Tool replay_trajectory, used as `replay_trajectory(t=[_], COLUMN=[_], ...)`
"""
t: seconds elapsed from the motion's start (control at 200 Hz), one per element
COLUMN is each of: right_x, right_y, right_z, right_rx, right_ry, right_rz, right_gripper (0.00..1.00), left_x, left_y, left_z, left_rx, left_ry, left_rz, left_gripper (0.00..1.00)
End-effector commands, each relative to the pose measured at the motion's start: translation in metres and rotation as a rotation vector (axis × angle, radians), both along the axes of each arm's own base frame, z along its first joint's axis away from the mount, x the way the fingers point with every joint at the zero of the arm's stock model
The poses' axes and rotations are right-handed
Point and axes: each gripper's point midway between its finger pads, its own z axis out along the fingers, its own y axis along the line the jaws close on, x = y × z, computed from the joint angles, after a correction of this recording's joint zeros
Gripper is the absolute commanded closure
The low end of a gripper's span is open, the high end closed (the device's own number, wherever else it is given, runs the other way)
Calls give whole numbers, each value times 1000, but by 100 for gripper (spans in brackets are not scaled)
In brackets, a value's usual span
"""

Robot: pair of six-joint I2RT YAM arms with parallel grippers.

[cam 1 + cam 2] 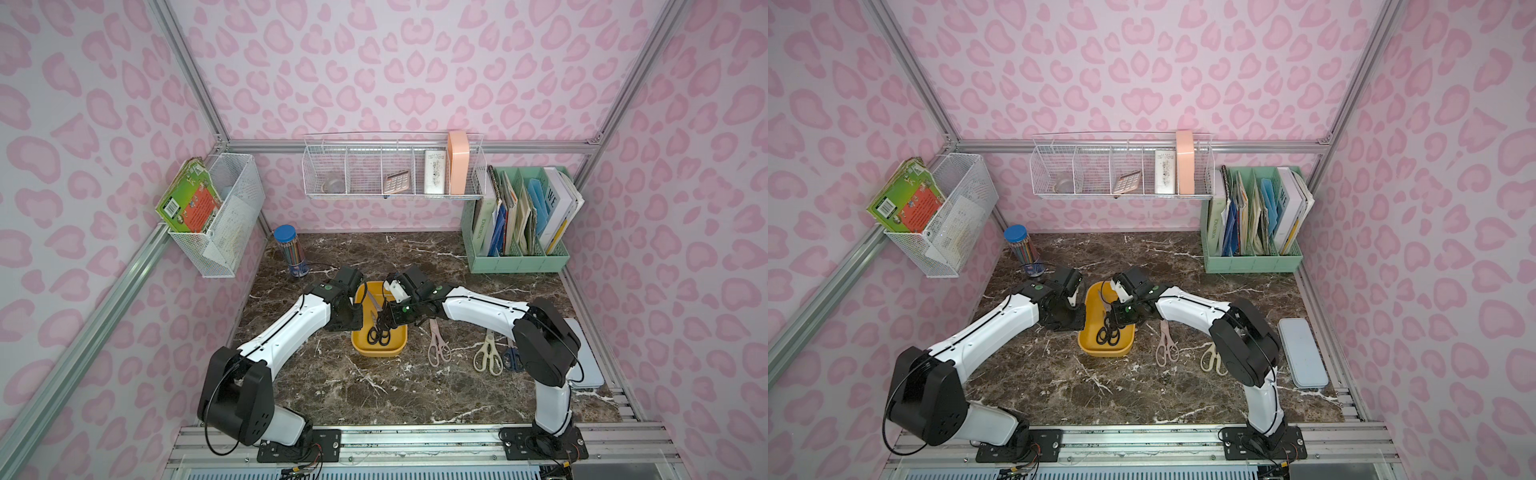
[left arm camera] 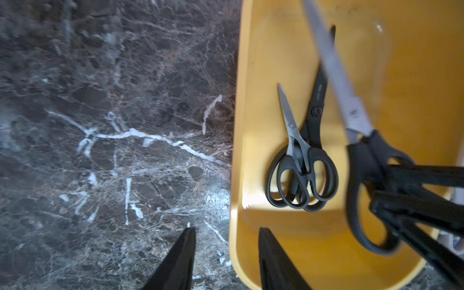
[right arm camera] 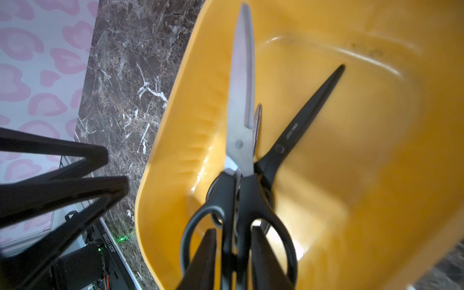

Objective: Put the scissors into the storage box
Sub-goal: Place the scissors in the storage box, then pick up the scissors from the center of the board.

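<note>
The yellow storage box (image 1: pixel 376 353) (image 1: pixel 1104 352) stands mid-table between both arms. Two black scissors (image 2: pixel 291 130) (image 1: pixel 379 334) lie crossed on its floor. A larger black-handled pair with a steel blade (image 3: pixel 241 125) (image 2: pixel 351 108) hangs blurred over the box, blade pointing along it. My right gripper (image 3: pixel 233 229) is closed on that pair's handle bars, holding it up over the box. My left gripper (image 2: pixel 226 229) is open astride the box's near wall, clear of it. Pink scissors (image 1: pixel 436 340), cream shears (image 1: pixel 487 353) and a dark blue pair (image 1: pixel 512 359) lie to the right.
A blue-lidded pencil jar (image 1: pixel 291 251) stands at the back left and a mint file organizer (image 1: pixel 517 262) at the back right. Wire baskets (image 1: pixel 395 174) (image 1: pixel 216 216) hang on the walls. A pale grey case (image 1: pixel 1303 353) lies at the right edge.
</note>
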Motion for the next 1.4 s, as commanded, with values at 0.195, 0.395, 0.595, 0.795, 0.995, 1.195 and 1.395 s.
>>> replay_trajectory(t=[0.195, 0.395, 0.595, 0.795, 0.995, 1.195, 1.395], right_x=[5, 5, -27, -63, -53, -51, -49], right_y=[8, -68, -166, -190, -203, -205, -204], right_z=[32, 63, 9, -33, -52, -66, -79], right_rx=[45, 5, -97, -217, -316, -343, -371], right_ry=[-90, -261, -133, -37, -30, -25, 6], right_rz=[38, -68, -153, -158, -199, -192, -205], right_gripper=[54, 54, 55, 60, 64, 65, 73], left_x=[-9, -12, -33, -60, -61, -59, -56], left_y=[29, -2, -60, -102, -113, -119, -122], left_z=[24, 25, 29, 31, 32, 32, 28], left_rx=[70, -74, -123, -140, -136, -122, -110], left_ry=[-135, -179, -273, -380, -391, -387, -373], left_rz=[76, -83, -396, -590, -607, -619, -614], left_gripper=[51, 49, 44, 41, 40, 40, 40])
